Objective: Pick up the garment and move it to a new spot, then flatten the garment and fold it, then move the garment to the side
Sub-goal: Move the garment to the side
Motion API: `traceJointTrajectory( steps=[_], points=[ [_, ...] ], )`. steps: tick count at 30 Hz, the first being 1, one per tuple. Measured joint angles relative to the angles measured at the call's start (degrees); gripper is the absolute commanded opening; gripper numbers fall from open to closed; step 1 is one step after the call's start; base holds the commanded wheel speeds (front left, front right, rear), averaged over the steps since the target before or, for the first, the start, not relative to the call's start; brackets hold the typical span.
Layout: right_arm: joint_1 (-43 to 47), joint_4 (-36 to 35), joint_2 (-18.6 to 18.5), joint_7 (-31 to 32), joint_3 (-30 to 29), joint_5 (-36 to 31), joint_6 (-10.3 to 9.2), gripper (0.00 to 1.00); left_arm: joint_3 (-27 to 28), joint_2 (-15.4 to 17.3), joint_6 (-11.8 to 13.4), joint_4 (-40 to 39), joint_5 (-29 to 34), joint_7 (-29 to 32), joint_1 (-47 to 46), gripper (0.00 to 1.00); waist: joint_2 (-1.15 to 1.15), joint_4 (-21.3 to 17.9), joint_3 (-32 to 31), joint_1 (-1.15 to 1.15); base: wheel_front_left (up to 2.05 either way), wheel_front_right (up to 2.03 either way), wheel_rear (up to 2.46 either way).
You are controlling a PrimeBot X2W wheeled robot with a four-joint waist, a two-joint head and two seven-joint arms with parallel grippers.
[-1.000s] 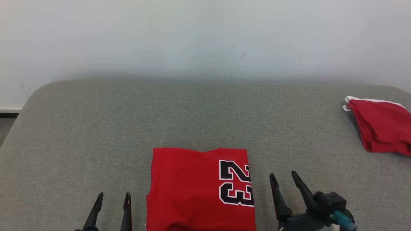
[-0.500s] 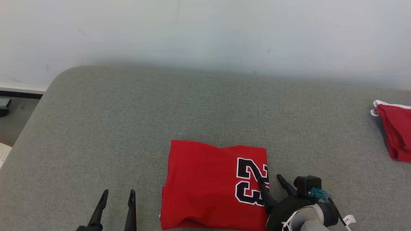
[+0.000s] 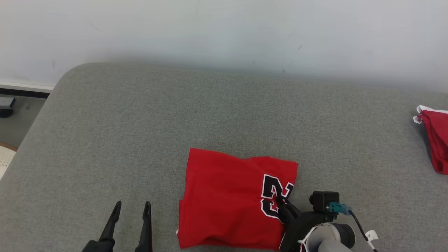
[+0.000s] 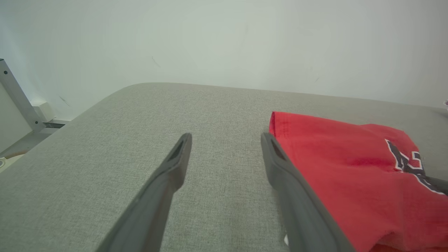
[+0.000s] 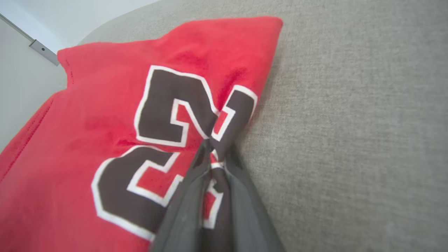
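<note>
A folded red garment (image 3: pixel 227 196) with a black "23" lies on the grey padded surface (image 3: pixel 175 112), near the front edge. My right gripper (image 3: pixel 280 202) has come in from the garment's right side. Seen from the right wrist, the garment (image 5: pixel 105 105) is bunched at the number's edge, where the right gripper (image 5: pixel 211 146) has pinched its fingertips shut on the cloth. My left gripper (image 3: pixel 133 203) stands open just left of the garment, empty. From the left wrist, that gripper (image 4: pixel 226 137) is spread over bare surface, with the garment (image 4: pixel 350 164) beside its right finger.
A second red cloth (image 3: pixel 437 140) with white trim lies at the right edge of the surface. A pale wall (image 3: pixel 224 31) rises behind the surface. The surface's rounded left corner drops to the floor (image 3: pixel 10 119).
The camera has shifted. My right gripper has moved left onto the garment's right edge and closed on the cloth, which now puckers there. The left gripper stays open.
</note>
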Motion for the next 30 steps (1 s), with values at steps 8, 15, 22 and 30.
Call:
traceJointTrajectory(
  steps=[8,15,22,30],
  points=[
    [-3.42,4.41,-0.51,-3.93,2.00,-0.99,0.03,0.00,0.04,0.02,0.10,0.01,-0.42,0.00,-0.77,1.00,0.00,-0.37,0.52,0.01,0.00,0.00,0.00],
    [-9.23,3.13,-7.77,-5.34,3.89,-5.63,0.02,0.00,0.51,0.00,0.31,-0.56,-1.32,0.01,-0.94,1.00,0.00,-3.09,1.19,0.01,0.00,0.00,0.00],
    [-16.31,0.92,-16.21,-4.27,6.58,-8.60,0.02,0.00,0.27,0.01,0.46,-1.60,-2.05,0.00,-2.45,1.00,0.00,-6.02,2.70,0.01,0.00,0.00,0.00],
    [-23.65,-2.56,-27.30,1.33,11.31,-8.91,0.02,0.00,0.60,0.01,0.25,-3.44,-1.94,0.01,-5.30,1.00,0.00,-8.29,7.20,0.02,0.00,0.00,0.00]
  ],
)
